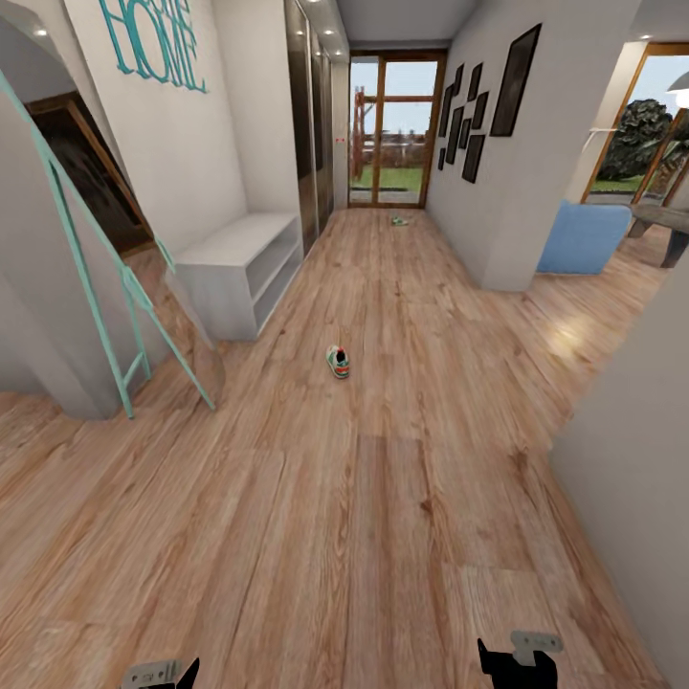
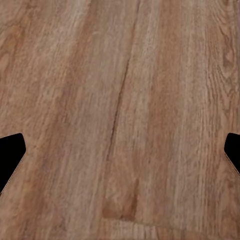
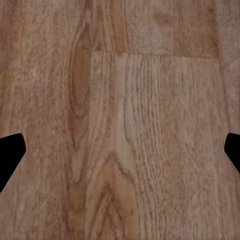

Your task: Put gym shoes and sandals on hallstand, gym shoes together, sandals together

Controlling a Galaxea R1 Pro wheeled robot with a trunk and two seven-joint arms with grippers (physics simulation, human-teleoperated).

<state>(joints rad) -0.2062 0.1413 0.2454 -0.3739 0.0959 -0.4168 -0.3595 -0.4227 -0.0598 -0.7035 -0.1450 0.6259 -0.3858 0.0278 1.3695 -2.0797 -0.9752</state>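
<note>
One white gym shoe (image 1: 338,361) lies mid-corridor on the wood floor (image 1: 383,498), right of the white hallstand (image 1: 239,268). Both grippers, left (image 2: 120,150) and right (image 3: 120,150), hang spread and empty. The shoe is likely light and soft; pinch its collar.

Not much robot to see: left gripper (image 1: 163,675) and right gripper (image 1: 520,658) have black pointed fingers with grey brackets.

One white gym shoe (image 1: 338,362) w/ green/orange accents sits upright mid corridor floor (image 1: 383,498) – well apart from low white hallstand (image 1: 241,270) by left wall.
</note>
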